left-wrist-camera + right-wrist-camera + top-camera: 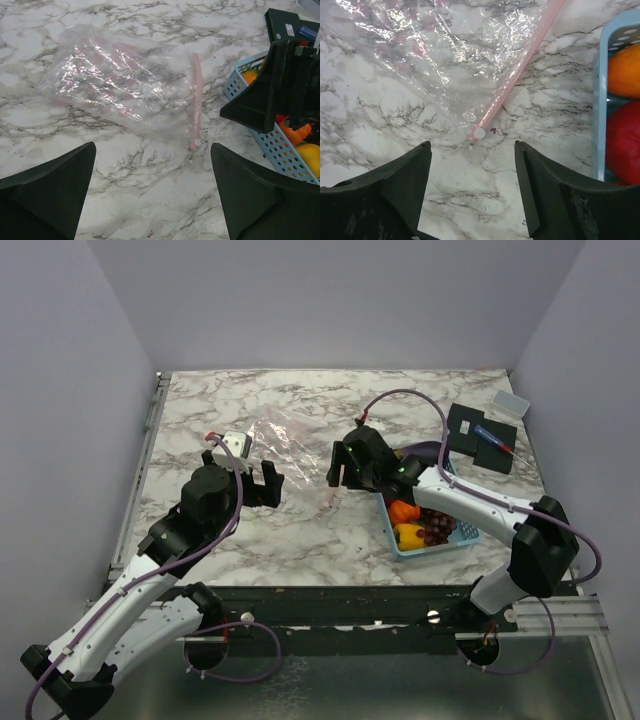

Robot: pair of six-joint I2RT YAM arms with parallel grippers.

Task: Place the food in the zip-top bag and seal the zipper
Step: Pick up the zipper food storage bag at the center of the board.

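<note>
The clear zip-top bag (285,438) lies flat and crinkled on the marble mid-table, also seen as the bag (107,82) and the bag (420,55). Its pink zipper (195,102) runs along the mouth edge, and the zipper (512,75) ends just ahead of my right gripper (472,147). That right gripper (340,462) hovers open by the bag's right edge, with nothing between its fingers. My left gripper (245,475) is open at the bag's near left; in its wrist view the left gripper (152,150) shows the bag on the marble. The food (415,525) sits in the blue basket: an orange piece (625,70), a red tomato (624,142), a yellow piece (310,157).
The light-blue perforated basket (398,540) stands right of the bag, under the right arm. A black plate (470,425) carrying a pen and a small clear box (511,402) lie at the back right. The right gripper's body (280,85) rises between bag and basket.
</note>
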